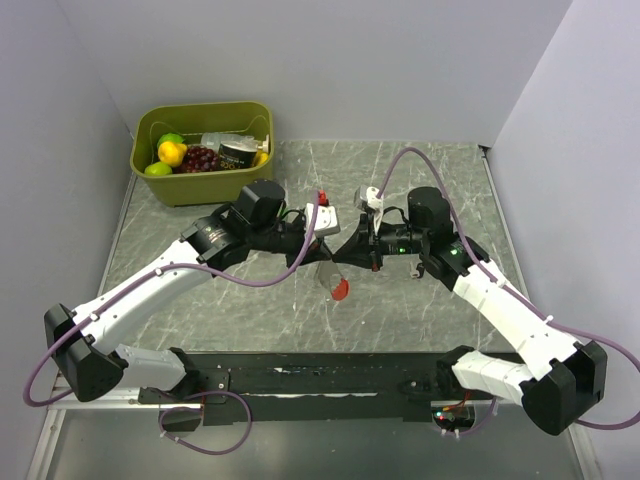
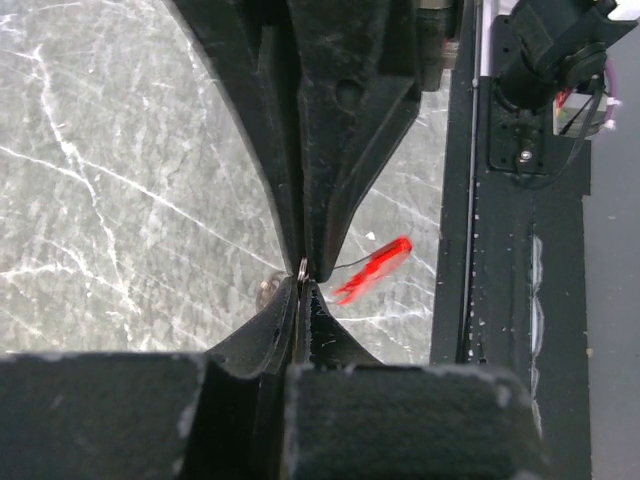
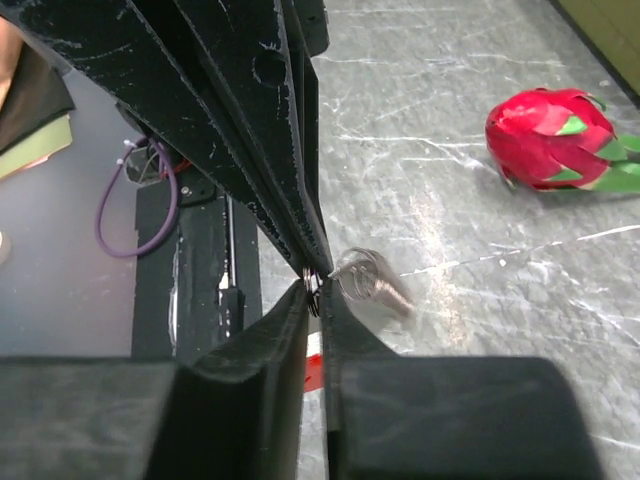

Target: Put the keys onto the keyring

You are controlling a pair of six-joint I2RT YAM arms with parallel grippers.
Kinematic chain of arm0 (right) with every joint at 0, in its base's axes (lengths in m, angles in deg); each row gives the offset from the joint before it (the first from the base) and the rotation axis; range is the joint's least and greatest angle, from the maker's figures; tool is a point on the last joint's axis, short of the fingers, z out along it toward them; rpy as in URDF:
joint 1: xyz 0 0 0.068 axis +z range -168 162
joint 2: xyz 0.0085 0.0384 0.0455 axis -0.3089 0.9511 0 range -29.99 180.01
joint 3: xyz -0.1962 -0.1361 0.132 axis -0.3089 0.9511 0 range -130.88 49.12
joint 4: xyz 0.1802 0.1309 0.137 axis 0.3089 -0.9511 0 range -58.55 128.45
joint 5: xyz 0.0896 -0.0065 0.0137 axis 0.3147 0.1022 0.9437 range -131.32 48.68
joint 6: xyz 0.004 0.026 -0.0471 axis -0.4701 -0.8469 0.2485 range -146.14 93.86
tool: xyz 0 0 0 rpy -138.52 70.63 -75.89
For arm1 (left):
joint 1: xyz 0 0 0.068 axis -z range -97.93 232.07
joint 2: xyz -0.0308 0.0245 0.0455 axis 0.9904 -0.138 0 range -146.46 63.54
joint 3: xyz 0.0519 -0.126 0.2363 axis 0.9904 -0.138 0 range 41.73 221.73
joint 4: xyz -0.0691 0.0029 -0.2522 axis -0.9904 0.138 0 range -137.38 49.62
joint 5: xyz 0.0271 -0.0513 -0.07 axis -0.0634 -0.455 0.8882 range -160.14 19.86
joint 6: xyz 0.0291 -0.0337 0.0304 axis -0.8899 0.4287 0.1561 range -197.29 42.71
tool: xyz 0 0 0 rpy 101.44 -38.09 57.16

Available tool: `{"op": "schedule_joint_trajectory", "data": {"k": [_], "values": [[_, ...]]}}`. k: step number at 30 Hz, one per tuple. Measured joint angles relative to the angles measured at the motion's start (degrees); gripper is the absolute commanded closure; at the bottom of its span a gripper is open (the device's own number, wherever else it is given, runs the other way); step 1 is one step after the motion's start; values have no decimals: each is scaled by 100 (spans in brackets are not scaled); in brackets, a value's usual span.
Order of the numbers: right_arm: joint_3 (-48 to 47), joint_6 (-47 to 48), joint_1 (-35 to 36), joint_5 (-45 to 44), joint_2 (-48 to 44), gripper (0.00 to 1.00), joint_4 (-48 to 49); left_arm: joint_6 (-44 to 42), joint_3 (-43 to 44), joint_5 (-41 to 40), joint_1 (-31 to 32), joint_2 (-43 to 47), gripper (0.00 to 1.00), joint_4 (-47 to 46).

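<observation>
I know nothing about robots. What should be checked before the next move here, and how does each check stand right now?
1. Left gripper shut on the keyring: ok.
2. Right gripper pinching the ring's metal: ok, jaws nearly together on it.
3. Red fob dangling clear of the fingers: ok.
4. A key in view, ready to thread on: cannot tell.
5. Red toy fruit well apart from both grippers: ok.

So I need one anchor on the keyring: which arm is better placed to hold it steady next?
Left, probably: the left gripper is fully shut on the keyring, while the right gripper pinches it with a narrow slit between its fingers.
</observation>
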Motion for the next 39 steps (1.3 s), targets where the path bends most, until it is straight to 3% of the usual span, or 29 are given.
{"op": "schedule_joint_trajectory", "data": {"k": [18, 19, 22, 26, 30, 39], "values": [[68, 9, 35, -153, -157, 100, 111, 13, 0, -90, 2, 4, 99, -92], [76, 48, 35, -153, -186, 98, 111, 9, 0, -85, 9, 11, 99, -107], [116, 164, 35, -153, -304, 65, 83, -7, 0, -61, 37, 24, 99, -144], [120, 378, 33, -109, -525, 45, -20, -72, -4, -92, 52, 26, 99, -164], [149, 573, 26, -107, -850, 40, -31, -111, -31, -136, 50, 24, 99, -173], [227, 608, 17, -20, -835, 45, 105, -116, -83, -133, 50, 24, 99, -201]]}}
